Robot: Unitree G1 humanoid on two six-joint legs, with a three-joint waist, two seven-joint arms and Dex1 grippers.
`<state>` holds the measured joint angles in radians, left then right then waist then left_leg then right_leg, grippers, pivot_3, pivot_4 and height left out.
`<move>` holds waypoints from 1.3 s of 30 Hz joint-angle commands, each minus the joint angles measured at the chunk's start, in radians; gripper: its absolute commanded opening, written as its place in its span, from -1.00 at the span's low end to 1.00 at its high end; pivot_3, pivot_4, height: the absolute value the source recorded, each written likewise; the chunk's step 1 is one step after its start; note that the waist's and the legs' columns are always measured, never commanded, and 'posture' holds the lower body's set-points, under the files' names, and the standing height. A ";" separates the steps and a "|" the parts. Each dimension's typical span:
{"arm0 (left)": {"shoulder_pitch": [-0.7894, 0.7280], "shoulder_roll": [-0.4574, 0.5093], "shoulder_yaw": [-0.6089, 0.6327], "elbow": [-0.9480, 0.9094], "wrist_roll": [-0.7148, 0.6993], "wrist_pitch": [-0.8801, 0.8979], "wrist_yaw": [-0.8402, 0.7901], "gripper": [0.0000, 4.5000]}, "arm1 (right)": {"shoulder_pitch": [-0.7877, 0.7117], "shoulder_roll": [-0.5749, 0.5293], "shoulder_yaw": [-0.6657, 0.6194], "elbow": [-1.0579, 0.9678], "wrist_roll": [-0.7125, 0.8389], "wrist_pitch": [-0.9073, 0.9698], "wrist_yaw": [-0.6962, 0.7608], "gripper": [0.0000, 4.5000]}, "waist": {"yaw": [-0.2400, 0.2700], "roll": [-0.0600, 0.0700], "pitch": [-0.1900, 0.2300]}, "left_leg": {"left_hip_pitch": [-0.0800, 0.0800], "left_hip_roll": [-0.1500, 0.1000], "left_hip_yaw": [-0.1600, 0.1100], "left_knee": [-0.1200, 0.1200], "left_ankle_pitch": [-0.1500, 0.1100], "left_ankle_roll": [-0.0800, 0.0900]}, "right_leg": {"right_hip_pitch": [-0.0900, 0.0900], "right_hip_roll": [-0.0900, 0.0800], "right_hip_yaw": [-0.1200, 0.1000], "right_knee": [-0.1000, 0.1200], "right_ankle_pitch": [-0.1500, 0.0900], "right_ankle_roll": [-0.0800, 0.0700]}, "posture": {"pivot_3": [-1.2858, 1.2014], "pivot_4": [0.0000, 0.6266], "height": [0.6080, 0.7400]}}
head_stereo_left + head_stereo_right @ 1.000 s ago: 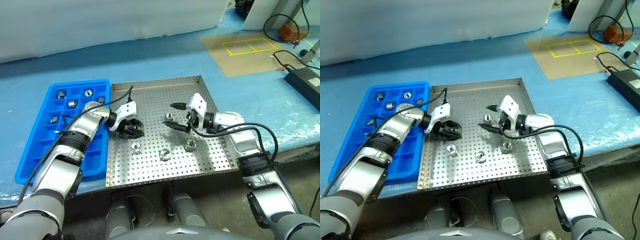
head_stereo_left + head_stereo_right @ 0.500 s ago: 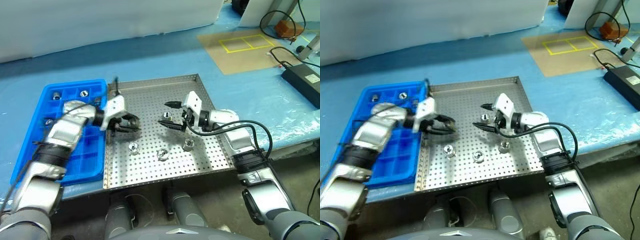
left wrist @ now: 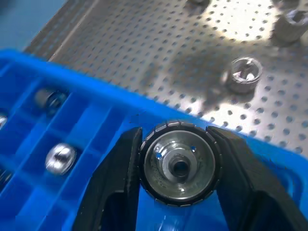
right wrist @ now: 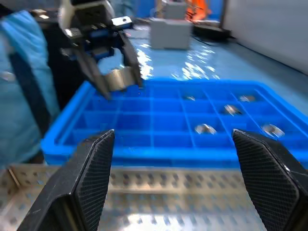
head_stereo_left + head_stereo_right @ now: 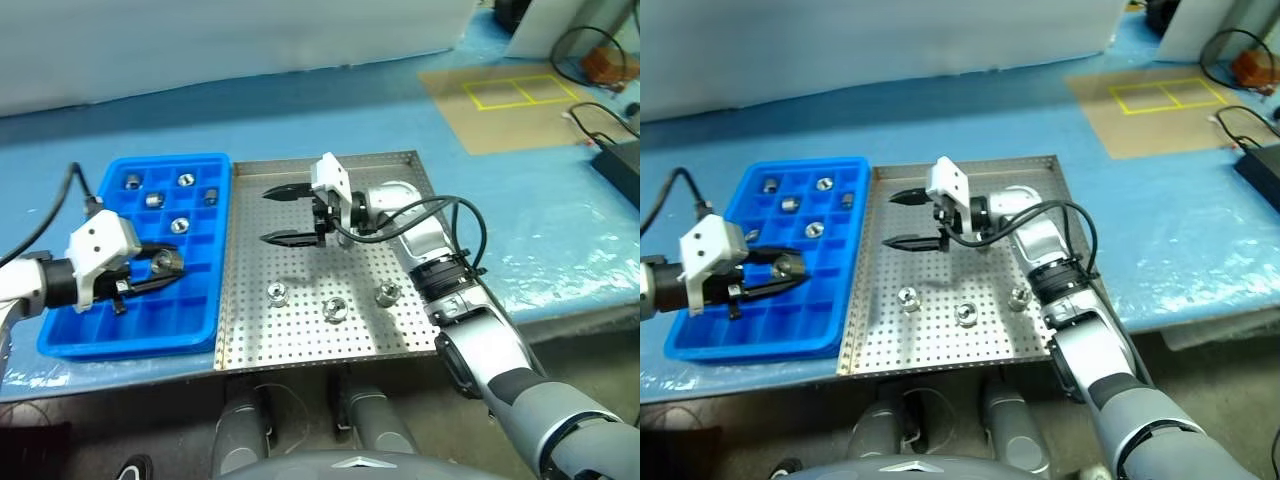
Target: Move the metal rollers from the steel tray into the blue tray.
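A table with a pale blue covering [image 5: 330,110] carries everything. Two trays lie side by side on its near part: the blue tray [image 5: 205,335], on the left, and the steel tray [image 5: 300,330], on the right, their long edges touching or nearly so. Farther back on the right, a tan sheet [image 5: 520,125] with a yellow rectangle outline lies flat on the covering. At the right edge, a black box [image 5: 622,155] with black cables [image 5: 590,115] rests on the covering. Along the back, a white sheet [image 5: 230,35] stands upright like a wall.
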<state>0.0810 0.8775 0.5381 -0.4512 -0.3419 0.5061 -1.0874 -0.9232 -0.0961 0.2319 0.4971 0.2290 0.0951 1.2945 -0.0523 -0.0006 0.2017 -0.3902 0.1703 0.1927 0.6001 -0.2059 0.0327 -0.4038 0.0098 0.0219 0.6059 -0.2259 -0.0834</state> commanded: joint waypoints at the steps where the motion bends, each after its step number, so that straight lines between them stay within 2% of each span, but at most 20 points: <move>1: 0.069 -0.081 0.124 -0.082 -0.006 0.012 0.129 -0.22 | -0.061 0.050 0.001 0.020 0.039 -0.026 0.051 0.79 | 0.027 0.000 0.000 | 0.000 0.000 0.000 0.000 0.000 0.000 | 0.000 0.000 0.000 0.000 0.000 0.000 | 0.03 -0.52 1.00; 3: 0.134 -0.153 0.156 -0.095 0.022 -0.017 0.200 -0.22 | -0.081 0.066 -0.001 0.036 0.048 -0.020 0.083 0.79 | 0.060 0.000 0.000 | 0.000 0.000 0.001 -0.001 0.000 0.000 | 0.000 -0.001 -0.001 0.000 0.000 -0.001 | 0.05 -0.52 1.00; 8: 0.243 -0.331 0.194 -0.104 0.063 -0.094 0.372 -0.22 | -0.100 0.072 -0.017 -0.010 0.087 0.046 0.116 0.79 | 0.098 -0.002 -0.001 | 0.000 0.000 0.004 -0.002 0.000 -0.001 | -0.001 -0.003 -0.002 0.000 -0.001 0.000 | 0.08 -0.52 1.00; 11: 0.297 -0.391 0.181 -0.050 0.111 -0.181 0.434 -0.22 | -0.104 0.061 -0.025 -0.043 0.115 0.088 0.128 0.79 | 0.108 -0.003 -0.001 | 0.000 0.001 0.004 -0.002 0.001 -0.001 | 0.000 -0.004 -0.003 0.000 -0.001 0.000 | 0.08 -0.52 1.00; 14: 0.283 -0.422 0.155 0.019 0.143 -0.230 0.506 -0.22 | -0.108 0.046 -0.030 -0.055 0.121 0.096 0.129 0.79 | 0.120 -0.004 -0.001 | 0.002 0.001 0.004 -0.004 0.002 -0.003 | 0.000 -0.004 -0.003 0.001 -0.001 0.000 | 0.08 -0.52 1.00; 20: 0.176 -0.410 0.104 0.120 0.173 -0.282 0.594 -0.22 | -0.108 0.020 -0.040 -0.067 0.114 0.105 0.109 0.79 | 0.126 -0.006 -0.002 | 0.004 0.001 0.004 -0.005 0.003 -0.004 | 0.001 -0.005 -0.005 0.001 -0.001 0.001 | 0.05 -0.52 1.00; 30: 0.046 -0.365 0.034 0.164 0.145 -0.247 0.630 -0.22 | -0.068 -0.024 -0.048 -0.139 0.121 0.135 0.059 0.79 | 0.119 -0.007 -0.003 | 0.001 0.001 0.005 -0.005 0.004 -0.003 | -0.002 -0.005 -0.005 0.002 -0.002 0.001 | 0.00 -0.52 1.00; 36: -0.036 -0.333 -0.027 0.302 0.200 -0.242 0.674 -0.22 | -0.050 -0.031 -0.048 -0.187 0.130 0.156 0.036 0.79 | 0.115 -0.007 -0.003 | 0.001 0.001 0.005 -0.005 0.005 -0.003 | -0.001 -0.005 -0.005 0.003 -0.002 0.001 | -0.02 -0.52 1.00; 39: -0.056 -0.347 -0.065 0.328 0.190 -0.247 0.672 -0.22 | -0.043 -0.038 -0.046 -0.203 0.131 0.161 0.026 0.79 | 0.109 -0.007 -0.003 | 0.001 0.001 0.005 -0.005 0.006 -0.003 | -0.001 -0.005 -0.005 0.003 -0.002 0.001 | -0.03 -0.52 1.00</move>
<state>0.0334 0.5278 0.4879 -0.1231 -0.1522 0.2695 -0.4198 -0.9625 -0.1327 0.2004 0.3422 0.3349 0.2544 1.3264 0.0570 -0.0079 0.1987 -0.3892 0.1709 0.1976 0.5951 -0.1999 0.0288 -0.4050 0.0043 0.0168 0.6086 -0.2275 -0.0825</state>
